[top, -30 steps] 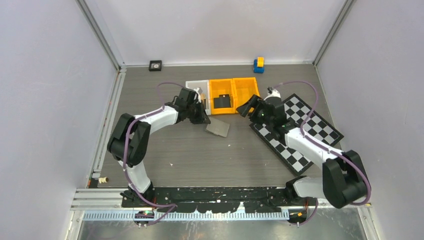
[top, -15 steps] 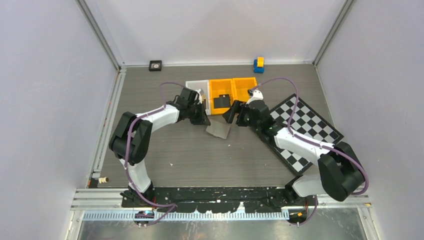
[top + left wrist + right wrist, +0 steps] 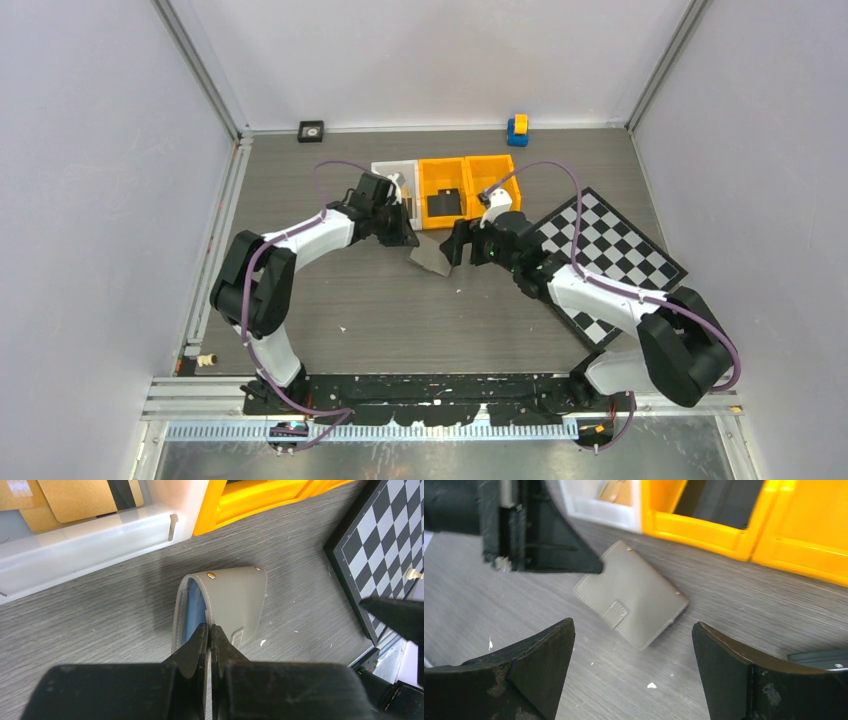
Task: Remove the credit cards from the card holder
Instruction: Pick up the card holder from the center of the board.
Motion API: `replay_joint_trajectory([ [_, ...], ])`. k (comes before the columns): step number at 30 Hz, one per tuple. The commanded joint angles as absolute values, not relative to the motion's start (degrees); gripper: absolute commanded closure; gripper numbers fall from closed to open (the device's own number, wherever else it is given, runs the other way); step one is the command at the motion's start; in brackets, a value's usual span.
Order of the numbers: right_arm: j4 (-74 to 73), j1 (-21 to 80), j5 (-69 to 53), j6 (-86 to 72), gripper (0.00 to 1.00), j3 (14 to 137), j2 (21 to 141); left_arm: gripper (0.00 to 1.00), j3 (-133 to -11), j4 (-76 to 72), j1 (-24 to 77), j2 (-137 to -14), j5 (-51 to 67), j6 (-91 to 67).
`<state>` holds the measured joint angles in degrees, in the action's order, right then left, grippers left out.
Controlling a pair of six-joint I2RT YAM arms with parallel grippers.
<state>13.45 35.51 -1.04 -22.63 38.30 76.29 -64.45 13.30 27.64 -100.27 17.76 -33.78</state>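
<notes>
At the middle of the table (image 3: 350, 300), just in front of the bins: the card holder (image 3: 631, 607). Smooth matte grey skin, stitched along the edges, two small metal studs near one end, a little square tab on the cover. Bowed up off the wood rather than lying flat, with paler blue-grey pockets showing inside the fold. Pinched at the near edge of its cover by the left gripper (image 3: 210, 627), black fingers pressed flat together on the thin flap. Faced from just to the right by the right gripper (image 3: 633, 627), blunt black pads spread wide, clear of the leather and gripping nothing.

Just behind, in a row: a translucent white bin (image 3: 90, 535) with tan-orange credit cards (image 3: 85, 497) inside; a glossy orange bin (image 3: 443, 166) with a flat black card (image 3: 444, 204) on its floor; a second orange bin (image 3: 492, 175). Off to the right, set at an angle, a black-and-white chessboard (image 3: 610, 250). Underneath everything, dark grey wood-grain, flecked with pale crumbs.

Against a second ago: right gripper moved leftward and toward the front, to just right of the card holder, pads further apart. Left gripper in the same clamp. Card holder in much the same spot.
</notes>
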Motion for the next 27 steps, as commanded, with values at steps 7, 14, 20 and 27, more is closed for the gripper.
replay_joint_trajectory([
  [7,17.49,39.59,-1.17,-16.06,0.08,39.24,74.28,1.00,-65.19,14.48,27.77,-97.92,17.42,-32.70],
  [14,16.74,40.34,-2.19,-11.37,0.08,40.80,79.27,1.00,-66.05,16.23,27.77,-98.21,17.06,-32.23],
  [20,12.67,43.29,1.83,-7.12,0.06,44.50,84.32,1.00,-66.75,17.04,27.77,-98.60,17.89,-32.08],
  [27,9.59,48.32,7.55,-1.46,0.05,47.40,88.28,1.00,-67.24,17.18,27.76,-99.51,19.51,-32.66],
])
